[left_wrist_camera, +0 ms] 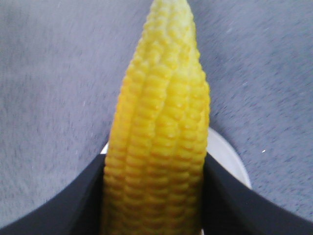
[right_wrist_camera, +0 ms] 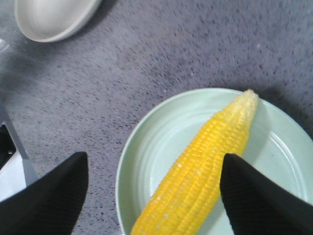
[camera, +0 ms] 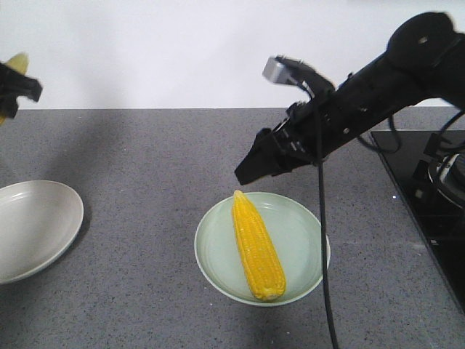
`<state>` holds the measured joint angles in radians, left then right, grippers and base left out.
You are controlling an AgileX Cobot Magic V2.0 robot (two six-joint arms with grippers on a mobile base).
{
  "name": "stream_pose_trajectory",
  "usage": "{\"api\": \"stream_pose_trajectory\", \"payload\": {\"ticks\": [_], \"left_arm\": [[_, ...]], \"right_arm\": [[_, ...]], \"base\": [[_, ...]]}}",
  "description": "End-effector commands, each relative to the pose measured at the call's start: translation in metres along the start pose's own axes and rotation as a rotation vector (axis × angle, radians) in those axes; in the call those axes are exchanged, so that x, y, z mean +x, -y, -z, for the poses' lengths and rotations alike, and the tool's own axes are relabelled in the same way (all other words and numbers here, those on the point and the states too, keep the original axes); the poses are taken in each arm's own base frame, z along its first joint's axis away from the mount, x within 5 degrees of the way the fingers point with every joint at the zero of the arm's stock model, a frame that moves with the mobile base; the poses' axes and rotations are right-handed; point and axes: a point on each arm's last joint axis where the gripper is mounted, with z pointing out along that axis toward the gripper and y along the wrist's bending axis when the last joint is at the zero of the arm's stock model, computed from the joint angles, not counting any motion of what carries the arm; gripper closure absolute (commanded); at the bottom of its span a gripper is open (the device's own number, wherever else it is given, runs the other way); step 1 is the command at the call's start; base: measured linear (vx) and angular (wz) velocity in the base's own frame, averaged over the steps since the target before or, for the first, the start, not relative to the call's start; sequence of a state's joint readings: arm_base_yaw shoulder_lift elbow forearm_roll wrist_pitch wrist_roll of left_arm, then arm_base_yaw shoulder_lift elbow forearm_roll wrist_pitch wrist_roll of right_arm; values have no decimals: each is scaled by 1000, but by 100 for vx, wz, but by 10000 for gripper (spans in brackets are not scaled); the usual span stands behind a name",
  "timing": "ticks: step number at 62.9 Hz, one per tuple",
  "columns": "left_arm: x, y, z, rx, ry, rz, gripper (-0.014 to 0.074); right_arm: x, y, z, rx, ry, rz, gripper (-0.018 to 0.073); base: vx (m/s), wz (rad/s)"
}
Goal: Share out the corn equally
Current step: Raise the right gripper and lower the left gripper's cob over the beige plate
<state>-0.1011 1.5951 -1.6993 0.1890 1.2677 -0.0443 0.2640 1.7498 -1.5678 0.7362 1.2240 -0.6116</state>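
One yellow corn cob lies lengthwise on the pale green plate in the middle of the counter. My right gripper hovers open just above the plate's far edge, nothing between its fingers. At the far left edge my left gripper is shut on a second corn cob, held in the air above the counter. Its pointed tip faces away from the wrist camera. A white plate sits below it, bare.
The counter is grey speckled stone. A black glass cooktop lies at the right edge behind the right arm. A black cable hangs from the right arm across the green plate's right side.
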Motion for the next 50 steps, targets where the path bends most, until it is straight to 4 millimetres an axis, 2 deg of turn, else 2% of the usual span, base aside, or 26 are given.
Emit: {"api": "stream_pose_trajectory", "payload": {"ticks": [1, 13, 20, 31, 50], "left_arm": [[6, -13, -1, 7, 30, 58, 603], [32, -20, -50, 25, -107, 102, 603], [41, -16, -67, 38, -112, 100, 603], [44, -13, -75, 49, -98, 102, 603], [44, -13, -75, 49, -92, 101, 601]], "right_arm": [[-5, -36, 38, -27, 97, 75, 38], [2, -63, 67, -13, 142, 138, 38], [5, -74, 80, 11, 173, 174, 38], [9, -85, 92, 25, 202, 199, 38], [9, -86, 93, 26, 203, 201, 38]], "base": [[0, 0], [0, 0], [0, 0], [0, 0], [0, 0]]}}
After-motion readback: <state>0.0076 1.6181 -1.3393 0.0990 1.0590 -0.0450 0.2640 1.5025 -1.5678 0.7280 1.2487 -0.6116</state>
